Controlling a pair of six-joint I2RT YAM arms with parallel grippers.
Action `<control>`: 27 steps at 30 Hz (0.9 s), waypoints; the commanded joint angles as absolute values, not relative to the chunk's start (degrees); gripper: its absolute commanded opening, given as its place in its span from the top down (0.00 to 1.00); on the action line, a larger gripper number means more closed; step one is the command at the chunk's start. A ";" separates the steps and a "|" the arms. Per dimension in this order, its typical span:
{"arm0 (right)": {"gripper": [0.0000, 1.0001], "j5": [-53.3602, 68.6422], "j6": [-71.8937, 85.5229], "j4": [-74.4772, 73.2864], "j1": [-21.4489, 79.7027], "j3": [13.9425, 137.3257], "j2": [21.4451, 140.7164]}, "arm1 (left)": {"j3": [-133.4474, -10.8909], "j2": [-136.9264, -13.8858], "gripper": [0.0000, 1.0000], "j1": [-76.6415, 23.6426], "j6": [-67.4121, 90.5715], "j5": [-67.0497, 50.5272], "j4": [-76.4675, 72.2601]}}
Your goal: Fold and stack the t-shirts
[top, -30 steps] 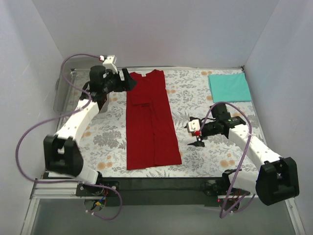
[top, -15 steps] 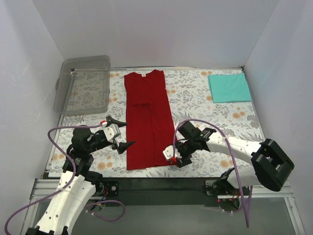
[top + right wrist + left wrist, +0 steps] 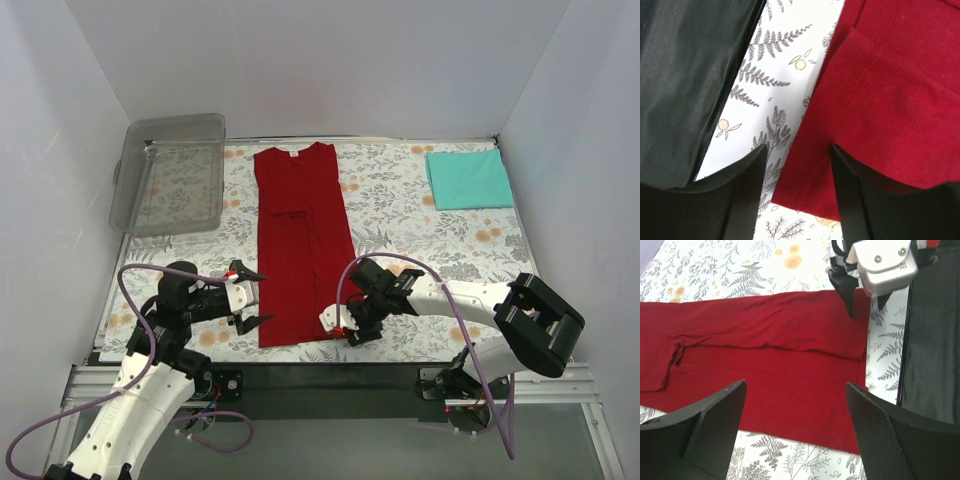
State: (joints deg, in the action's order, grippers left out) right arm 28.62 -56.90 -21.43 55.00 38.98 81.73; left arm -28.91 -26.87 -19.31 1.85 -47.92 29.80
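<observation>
Arms just dropped to the deep red cloth t-shirt at the surface's near edge, left fingers wide, right fingers narrowing, both empty: fold starting.

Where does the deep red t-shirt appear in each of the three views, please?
Top external: red t-shirt left of centre, running far to near.
Left wrist: red t-shirt across the middle.
Right wrist: red t-shirt fills the right side.
Shared landmark: black strip beside its hem.
</observation>
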 commanded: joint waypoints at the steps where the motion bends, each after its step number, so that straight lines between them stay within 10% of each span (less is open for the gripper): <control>1: 0.52 24.26 -55.11 -19.34 55.46 38.76 83.85 | -28.22 -25.05 0.26 -19.51 -1.32 -46.58 33.92; 14: 0.93 20.74 -52.56 -18.46 54.93 38.32 83.76 | -27.42 -29.96 0.28 -26.61 -5.54 -48.25 36.12; 27: 0.99 27.24 -53.00 -20.04 51.77 39.02 80.68 | -25.75 -41.65 0.53 -40.69 -6.95 -40.70 36.21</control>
State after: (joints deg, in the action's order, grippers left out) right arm 26.20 -52.77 -17.72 52.47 39.13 82.06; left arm -26.63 -40.16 -38.92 -6.22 -42.83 36.45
